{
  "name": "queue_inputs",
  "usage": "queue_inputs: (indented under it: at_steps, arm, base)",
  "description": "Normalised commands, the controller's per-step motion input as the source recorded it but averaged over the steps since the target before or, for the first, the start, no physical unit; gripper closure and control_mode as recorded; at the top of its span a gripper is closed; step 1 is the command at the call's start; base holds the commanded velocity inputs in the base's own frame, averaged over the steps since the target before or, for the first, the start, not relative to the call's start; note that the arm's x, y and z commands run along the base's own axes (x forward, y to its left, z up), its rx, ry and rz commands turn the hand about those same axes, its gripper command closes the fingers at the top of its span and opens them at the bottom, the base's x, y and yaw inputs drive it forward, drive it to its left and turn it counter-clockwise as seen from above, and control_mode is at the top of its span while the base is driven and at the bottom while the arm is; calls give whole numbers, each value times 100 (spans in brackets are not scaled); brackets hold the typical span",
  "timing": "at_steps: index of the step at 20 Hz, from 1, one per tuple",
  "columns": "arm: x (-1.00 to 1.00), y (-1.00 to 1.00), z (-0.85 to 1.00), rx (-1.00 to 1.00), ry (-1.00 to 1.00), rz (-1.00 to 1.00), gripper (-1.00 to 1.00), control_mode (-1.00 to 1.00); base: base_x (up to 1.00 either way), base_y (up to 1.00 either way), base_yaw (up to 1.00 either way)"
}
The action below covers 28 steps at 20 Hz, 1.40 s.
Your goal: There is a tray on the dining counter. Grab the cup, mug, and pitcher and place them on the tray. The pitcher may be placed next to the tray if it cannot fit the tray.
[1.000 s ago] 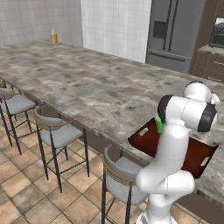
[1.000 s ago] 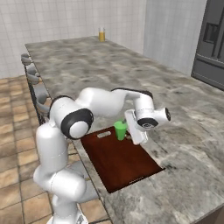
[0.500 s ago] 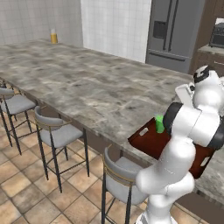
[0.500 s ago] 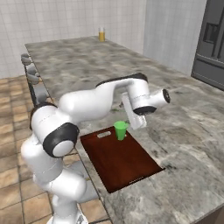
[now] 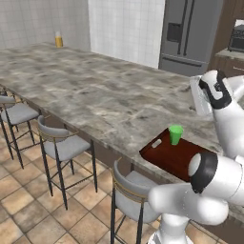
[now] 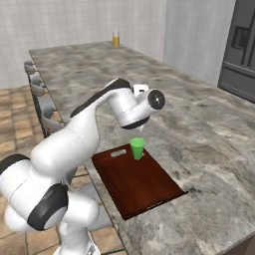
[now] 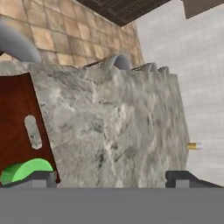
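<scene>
On the near edge of the tabletop: the tray lies flat on the grey marbled dining counter, one slot-handled end toward the stools.
Cup: the green cup stands upright on the tray, close to the end with the slot nearest the stools. In the left base view it is the cup on the red-brown board.
End effector: the end effector hangs above the stone beside the tray, jaws spread wide, nothing between them. The cup stands free of it.
Pitcher: a yellow-orange vessel stands at the far end of the same tabletop, well apart from the tray. I take it for the pitcher, though it is too small to be sure.
Mug: I cannot spot it from where I stand.
Done so far: one of three, by my reckoning; the cup is placed.
Left to do: the mug and the pitcher. The far vessel looks out of the arm's reach, so I would guess the base must drive along the counter.
</scene>
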Motion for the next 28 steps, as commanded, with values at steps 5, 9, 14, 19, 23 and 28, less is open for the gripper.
queue_inputs:
  at_steps: [5,9,14,19,23,28]
  arm:
    - [-12,23,42,-1,-3,-55,-100,-100]
    - [-2,5,39,0,9,-52,-100,-100]
    - [-1,1,45,13,14,-51,-100,-100]
    - [-11,-19,56,50,24,-41,-100,-100]
    - [-68,-27,22,53,5,-38,-100,-100]
    - [-100,-1,-9,34,-15,-49,-100,-100]
  base:
    - [0,0,0]
    - [0,0,0]
    - [0,0,0]
    - [0,0,0]
    - [0,0,0]
    - [0,0,0]
